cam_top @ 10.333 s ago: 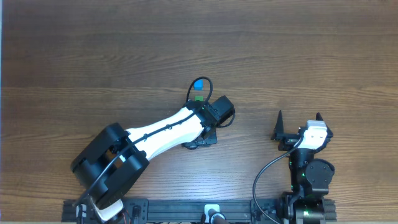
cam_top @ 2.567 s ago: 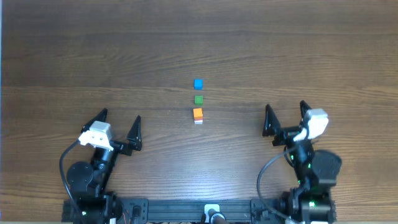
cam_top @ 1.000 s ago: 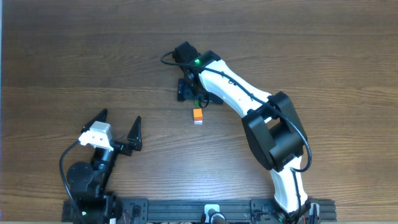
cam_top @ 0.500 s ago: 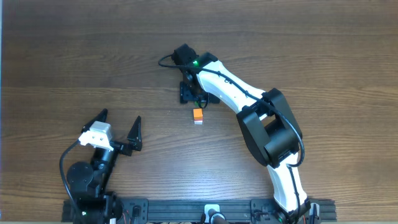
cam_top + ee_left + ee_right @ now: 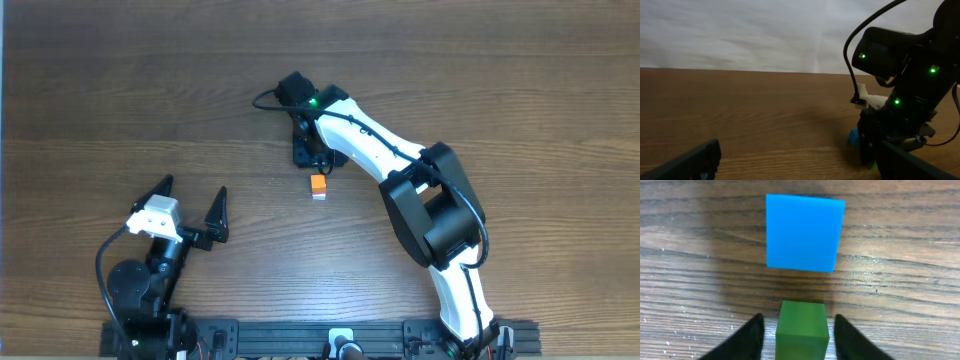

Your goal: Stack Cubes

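**A:** What is the setting?

**B:** A brown wooden counter (image 5: 520, 90), seen from above. The right arm (image 5: 380, 150) stretches across to the middle. The left arm (image 5: 150, 270) is folded by its base, well apart from the cubes.

**A:** And the hands?

**B:** The left hand (image 5: 192, 188) is spread wide and holds nothing. The right hand (image 5: 312, 155) points down at the counter. Its two fingers (image 5: 752, 335) stand apart on either side of the green cube (image 5: 802, 330), with a slim gap on each side, so it grips nothing yet.

**A:** Why there?

**B:** My reading is that it is lined up to close on green, the next piece for the stack. Straddling the cube's two side faces should let a squeeze hold it square.

**A:** Where are the other cubes?

**B:** In a row at the counter's middle. The blue cube (image 5: 805, 232) lies just past green, near but not touching. The orange cube (image 5: 318, 183) sits on the side toward the arm bases, close to the right hand. A white piece (image 5: 319, 195) touches it, and I cannot tell whether orange rests on top of it.

**A:** Any box or tray?

**B:** I see none. Blue and green rest straight on the counter.
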